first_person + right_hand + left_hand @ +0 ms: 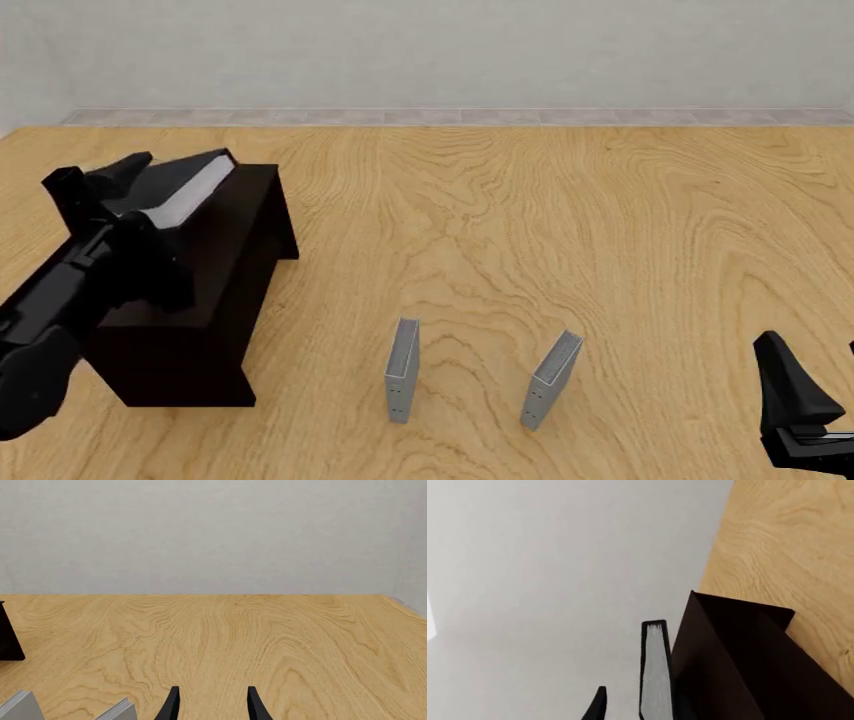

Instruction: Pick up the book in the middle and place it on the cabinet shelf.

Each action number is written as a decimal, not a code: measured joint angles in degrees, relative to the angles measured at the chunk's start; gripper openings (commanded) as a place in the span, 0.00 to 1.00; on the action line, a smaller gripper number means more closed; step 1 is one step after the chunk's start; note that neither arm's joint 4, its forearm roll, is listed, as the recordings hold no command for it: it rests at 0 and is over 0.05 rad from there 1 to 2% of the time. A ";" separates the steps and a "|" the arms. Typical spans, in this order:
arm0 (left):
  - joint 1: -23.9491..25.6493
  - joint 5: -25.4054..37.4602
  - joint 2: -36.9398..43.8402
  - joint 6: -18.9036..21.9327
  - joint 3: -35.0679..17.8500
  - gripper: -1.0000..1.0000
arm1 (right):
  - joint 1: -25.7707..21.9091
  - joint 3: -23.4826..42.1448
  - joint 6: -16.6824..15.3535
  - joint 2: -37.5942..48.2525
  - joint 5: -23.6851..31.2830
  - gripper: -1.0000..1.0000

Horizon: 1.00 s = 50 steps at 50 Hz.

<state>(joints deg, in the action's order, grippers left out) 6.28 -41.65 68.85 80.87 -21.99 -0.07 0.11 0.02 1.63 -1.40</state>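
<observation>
We see the left end effector open around the thick black-covered book above the long dark brown wooden cabinet shelf, while the right end effector stands apart, empty.
</observation>
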 measured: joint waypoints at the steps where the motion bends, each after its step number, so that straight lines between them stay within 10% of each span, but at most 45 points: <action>1: -0.10 0.34 -0.14 -0.01 -0.02 1.00 | 0.00 0.00 0.00 0.00 0.00 1.00; 50: 6.67 30.30 -22.86 -5.61 -6.70 1.00 | 0.00 0.00 0.00 0.01 0.00 1.00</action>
<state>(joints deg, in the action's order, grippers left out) 12.95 -11.35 45.99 75.26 -28.69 -0.08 0.11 0.03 1.63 -1.40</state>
